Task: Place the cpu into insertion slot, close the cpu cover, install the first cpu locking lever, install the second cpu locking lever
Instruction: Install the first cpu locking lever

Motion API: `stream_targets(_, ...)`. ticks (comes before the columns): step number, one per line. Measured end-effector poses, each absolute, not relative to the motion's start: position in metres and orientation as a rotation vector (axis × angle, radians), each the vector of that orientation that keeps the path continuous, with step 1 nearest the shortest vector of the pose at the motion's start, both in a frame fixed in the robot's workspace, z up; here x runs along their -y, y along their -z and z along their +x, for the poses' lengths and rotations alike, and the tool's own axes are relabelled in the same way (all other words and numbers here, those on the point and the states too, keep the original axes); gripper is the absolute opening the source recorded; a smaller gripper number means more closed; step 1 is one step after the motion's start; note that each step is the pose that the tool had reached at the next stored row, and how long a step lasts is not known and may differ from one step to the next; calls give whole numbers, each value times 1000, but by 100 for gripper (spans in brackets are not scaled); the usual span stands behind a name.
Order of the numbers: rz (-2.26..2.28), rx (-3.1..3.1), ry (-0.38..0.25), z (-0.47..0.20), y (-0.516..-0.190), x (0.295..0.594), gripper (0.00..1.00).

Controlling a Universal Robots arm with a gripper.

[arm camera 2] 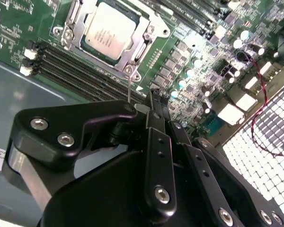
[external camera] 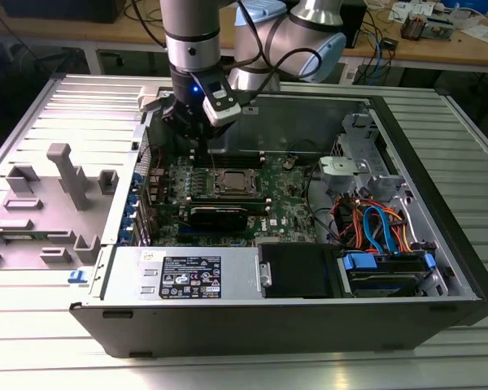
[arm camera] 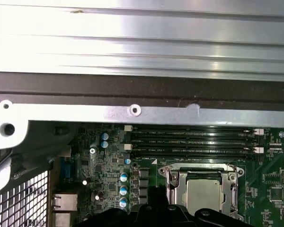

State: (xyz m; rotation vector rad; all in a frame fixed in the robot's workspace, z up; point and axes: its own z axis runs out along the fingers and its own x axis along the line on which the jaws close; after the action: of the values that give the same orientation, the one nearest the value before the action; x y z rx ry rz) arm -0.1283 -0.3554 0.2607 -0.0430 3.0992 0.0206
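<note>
cpu (arm camera 2: 109,29) sits in the insertion slot (external camera: 217,185), mid-frame in the exterior view, with the cpu cover (arm camera 2: 138,49) down over it. Can't tell if the levers are latched. The gripper (arm camera 2: 154,98) hovers just beside, jaws pinched together, empty.

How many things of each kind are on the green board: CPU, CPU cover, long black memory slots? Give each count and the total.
cpu: 1
cpu cover: 1
long black memory slots: 8
Total: 10
</note>
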Motion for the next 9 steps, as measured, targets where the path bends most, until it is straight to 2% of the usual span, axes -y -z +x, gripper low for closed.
stream_targets(9, -43, -3099, -21, -128, -260, 347, 11)
